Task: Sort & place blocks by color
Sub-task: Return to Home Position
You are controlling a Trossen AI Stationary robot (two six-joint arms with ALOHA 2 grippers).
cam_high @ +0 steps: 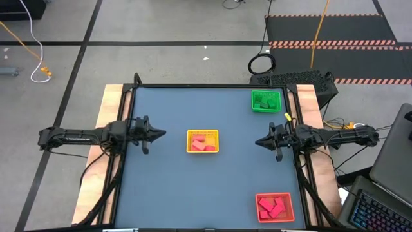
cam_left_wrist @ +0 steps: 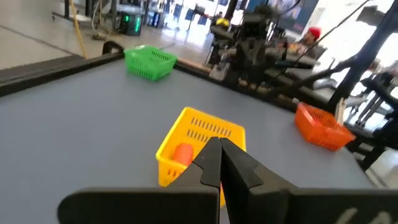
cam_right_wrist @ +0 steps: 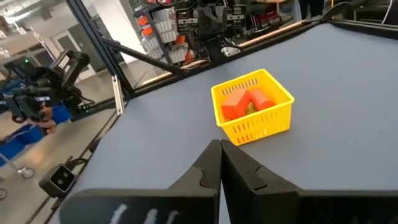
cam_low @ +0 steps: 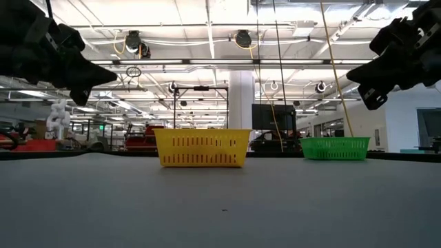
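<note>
A yellow tray (cam_high: 203,141) stands at the table's middle with orange-red blocks (cam_high: 202,143) lying in it. A green tray (cam_high: 266,101) at the far right holds green blocks (cam_high: 265,101). An orange tray (cam_high: 275,207) at the near right holds red blocks (cam_high: 273,207). My left gripper (cam_high: 162,134) hovers shut above the table's left side, pointing level at the yellow tray. My right gripper (cam_high: 258,142) hovers shut above the right side, pointing back at the same tray. Neither holds anything.
Bare grey tabletop (cam_high: 167,193) lies between and in front of the trays. Wooden strips (cam_high: 109,103) and a black frame border the table. A laptop (cam_high: 380,206) sits off the table's near right corner.
</note>
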